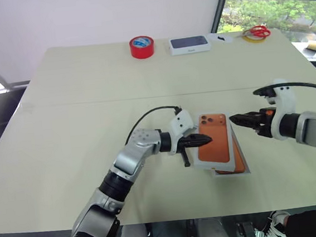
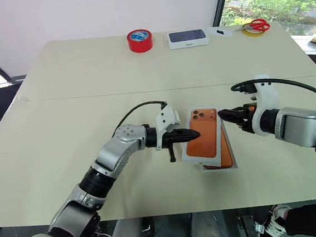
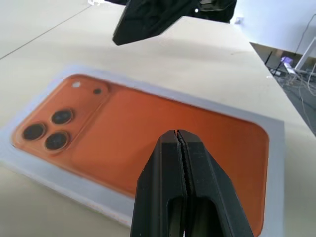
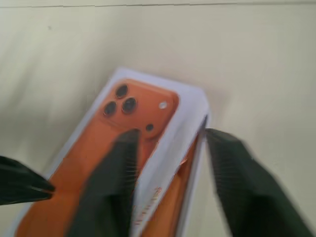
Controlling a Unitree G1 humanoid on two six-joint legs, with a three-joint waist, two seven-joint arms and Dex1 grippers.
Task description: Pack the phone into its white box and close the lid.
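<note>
Between the two grippers, on the tabletop (image 1: 87, 86), sits the stack: box (image 2: 233, 166) at the bottom, phone (image 1: 239, 158) in it, lid (image 1: 213, 138) on top.

Progress, as I judge it:
- The phone looks packed. An orange strip of it shows under the lid on the side toward the right gripper (image 1: 237, 120).
- The lid is on but not seated. It lies skewed, shifted toward the left gripper (image 1: 205, 141), so its edges don't line up with the box.
- Left to do: square the lid over the box and press it down flush.

Grippers:
- The left gripper is fully closed and holds nothing. Its tips are over the lid's near long edge, at or just above the printed face; I can't tell whether they touch.
- The right gripper is partly open and empty. It is just off the lid's far corner on its own side, pointing in at it without touching.

Orientation:
- The lid's printed orange phone faces up.
- The lid's long axis runs crosswise to both grippers, away from the robot.
- The lens cluster is at the far end, on the left gripper's side.
- The box's long axis runs nearly the same way, a little off from the lid's.
</note>
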